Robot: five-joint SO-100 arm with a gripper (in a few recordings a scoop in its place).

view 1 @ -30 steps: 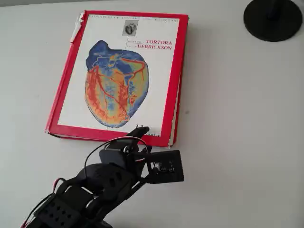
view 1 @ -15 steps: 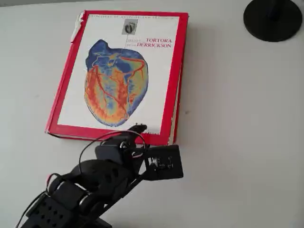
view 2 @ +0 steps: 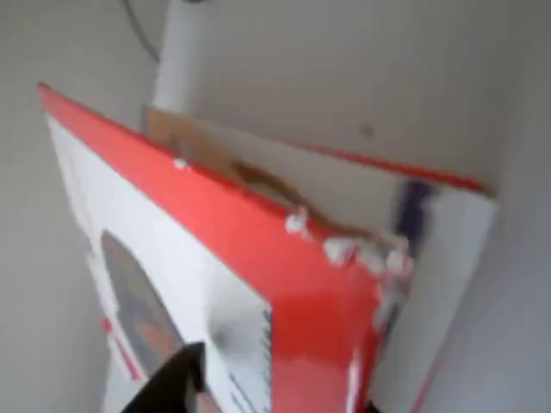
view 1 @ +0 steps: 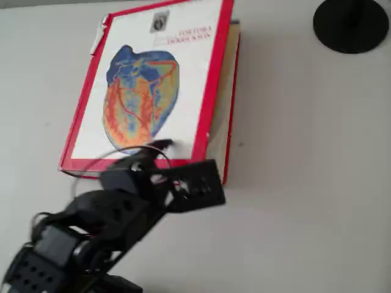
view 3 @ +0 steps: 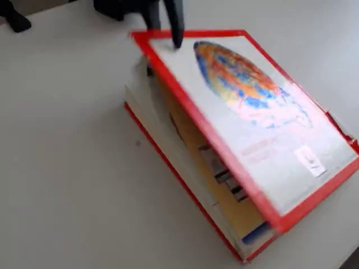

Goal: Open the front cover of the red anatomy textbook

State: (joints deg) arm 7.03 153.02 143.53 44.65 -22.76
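In the overhead view we find the gripper (view 1: 160, 148) at the near corner of the front cover (view 1: 143, 91), one finger above it; we cannot tell how the jaws stand. The red anatomy textbook (view 1: 227, 131) lies on the white table (view 1: 305, 183), long axis running away from the arm. The cover is tilted up along its right edge, hinged left. A black round base (view 1: 351, 24) stands well apart at upper right.

I see the front cover (view 2: 258, 258) tilted up off the pages (view 2: 430, 284), its worn corner close, a dark end effector finger (view 2: 168, 387) below.
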